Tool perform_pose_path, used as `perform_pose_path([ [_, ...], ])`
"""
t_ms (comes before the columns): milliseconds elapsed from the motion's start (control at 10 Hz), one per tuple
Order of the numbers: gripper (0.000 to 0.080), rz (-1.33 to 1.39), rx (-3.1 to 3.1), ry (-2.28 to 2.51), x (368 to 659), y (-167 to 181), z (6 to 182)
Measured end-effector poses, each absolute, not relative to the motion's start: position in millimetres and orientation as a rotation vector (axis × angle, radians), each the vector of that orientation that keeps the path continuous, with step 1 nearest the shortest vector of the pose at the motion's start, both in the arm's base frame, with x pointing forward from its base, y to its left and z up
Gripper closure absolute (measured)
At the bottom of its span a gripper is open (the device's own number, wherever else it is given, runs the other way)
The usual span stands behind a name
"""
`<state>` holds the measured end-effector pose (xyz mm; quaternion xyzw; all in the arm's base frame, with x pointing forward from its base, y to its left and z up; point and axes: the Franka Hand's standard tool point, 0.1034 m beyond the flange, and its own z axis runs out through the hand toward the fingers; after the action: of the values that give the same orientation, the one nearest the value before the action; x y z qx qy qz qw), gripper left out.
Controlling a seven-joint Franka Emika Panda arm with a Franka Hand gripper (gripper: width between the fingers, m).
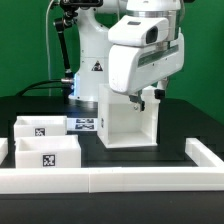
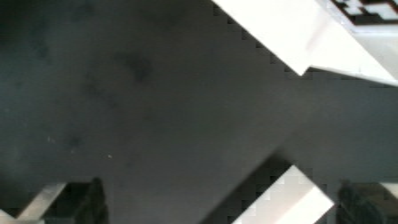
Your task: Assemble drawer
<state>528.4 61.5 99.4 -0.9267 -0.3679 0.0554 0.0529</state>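
Note:
The white boxy casing [image 1: 130, 122] stands upright mid-table, and its wall shows in the wrist view [image 2: 294, 40]. Two shallow white trays, each with a tag, lie at the exterior view's left: one farther back [image 1: 38, 128], one nearer the front [image 1: 48, 154]. My gripper [image 1: 146, 97] hangs at the casing's upper right side. In the wrist view the gripper [image 2: 214, 198] is open with the fingers [image 2: 61, 202] wide apart. A white edge of the casing [image 2: 306, 195] stands between them, close to one finger and apart from the other. Nothing is gripped.
The marker board [image 1: 85, 124] lies flat between the trays and the casing. A low white rail [image 1: 120, 178] edges the table's front and the exterior view's right side. The black tabletop [image 2: 143, 100] fills most of the wrist view.

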Motion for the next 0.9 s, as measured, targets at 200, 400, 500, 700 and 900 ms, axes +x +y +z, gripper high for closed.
perform_pose_path([
  [200,0.015,0.178,-2.878,-0.968,528.1,61.8,98.9],
  [400,0.015,0.19,-2.943,-0.773,527.9,62.0,98.5],
  [500,0.015,0.193,-2.964,-0.705,527.3,62.4,98.6],
  [700,0.015,0.2,-3.061,-0.307,510.0,70.2,106.4],
  [900,0.015,0.177,-3.082,-0.265,499.8,76.8,122.5],
])
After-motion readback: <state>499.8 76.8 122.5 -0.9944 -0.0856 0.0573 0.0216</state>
